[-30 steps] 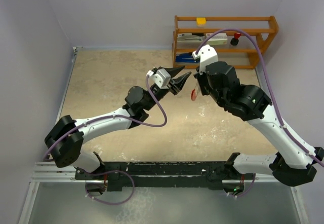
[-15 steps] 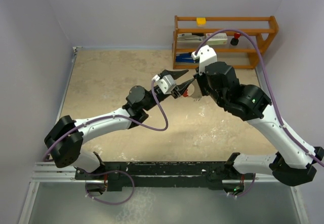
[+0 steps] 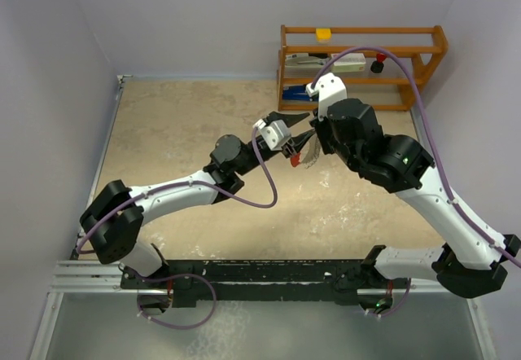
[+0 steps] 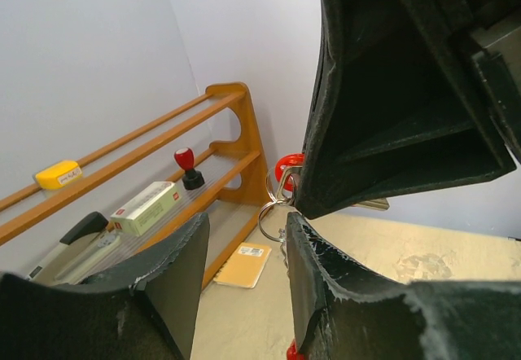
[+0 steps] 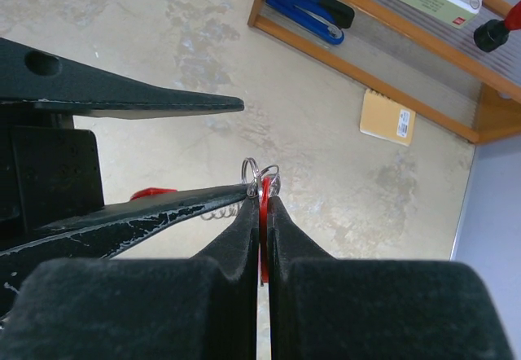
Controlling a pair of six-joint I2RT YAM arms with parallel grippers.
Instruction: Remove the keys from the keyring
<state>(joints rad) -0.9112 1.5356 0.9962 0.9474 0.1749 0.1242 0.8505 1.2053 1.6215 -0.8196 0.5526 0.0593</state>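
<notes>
Over the sandy table (image 3: pixel 163 132), nearer its far edge, the left gripper (image 3: pixel 306 126) is meeting the right gripper (image 3: pixel 313 143) in mid-air. Left wrist: its jaws are standing apart beside the keyring (image 4: pixel 272 208). Right wrist: the right gripper is pinching the keys (image 5: pixel 262 213), not yet off; separating remains.

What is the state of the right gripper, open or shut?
Shut. In the right wrist view, the right gripper is closed, with no gap, on the red part of the keyring, whose silvery rings sit at its tips.

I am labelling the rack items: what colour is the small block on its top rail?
Yellow. The block shows best in the left wrist view.
</notes>
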